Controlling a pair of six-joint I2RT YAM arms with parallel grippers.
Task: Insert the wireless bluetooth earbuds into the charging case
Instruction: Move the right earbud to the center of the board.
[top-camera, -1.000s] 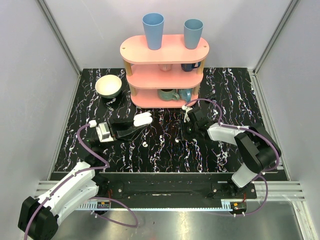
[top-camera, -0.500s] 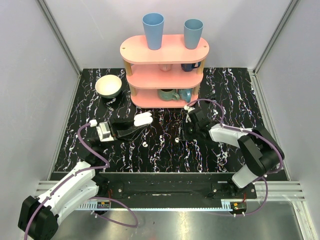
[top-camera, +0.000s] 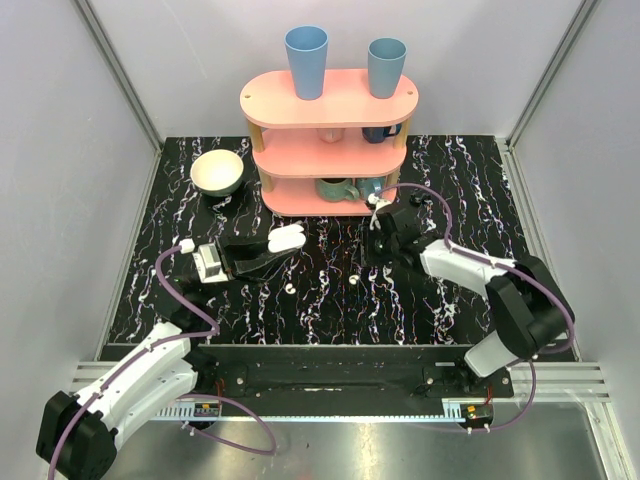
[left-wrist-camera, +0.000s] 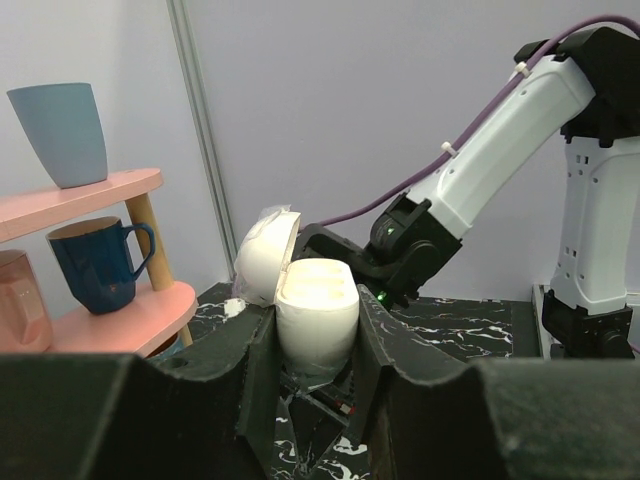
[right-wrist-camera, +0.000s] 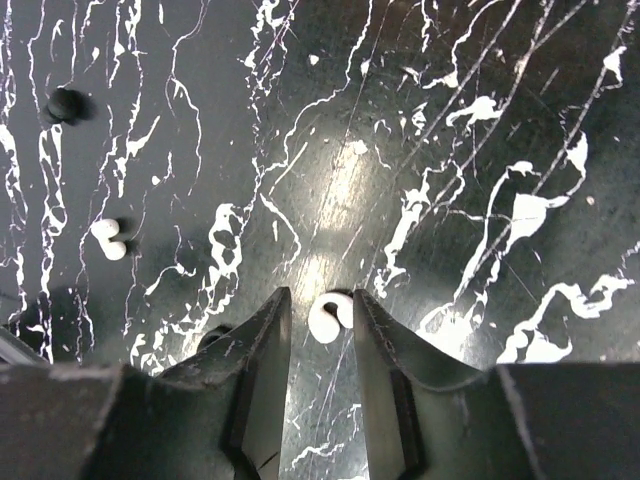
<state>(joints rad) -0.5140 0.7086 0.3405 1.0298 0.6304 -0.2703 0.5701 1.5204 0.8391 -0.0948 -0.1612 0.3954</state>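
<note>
Step in hand: pick-up of the first earbud; neither bud is in the case yet.

Left gripper (left-wrist-camera: 316, 345): fingers clamped on the sides of the case (left-wrist-camera: 318, 300). The case is held upright off the table, lid (left-wrist-camera: 265, 258) hinged back, mouth facing up.

Right gripper (right-wrist-camera: 320, 300): fingers apart, pointing down at the table (right-wrist-camera: 480, 120). One earbud (right-wrist-camera: 328, 316) lies on the table, seen in the gap between the fingertips. I see no contact with either finger. How far the tips are from the surface I cannot tell.

Second earbud (right-wrist-camera: 109, 238): lies on the table well to the left in the wrist view, untouched.

Next move, as I judge it: lower the tips to either side of the bud, close gently, lift, and carry it to the open case. The bud is tiny and curved, so it may slip or flick away if the grip is off-centre.
</note>
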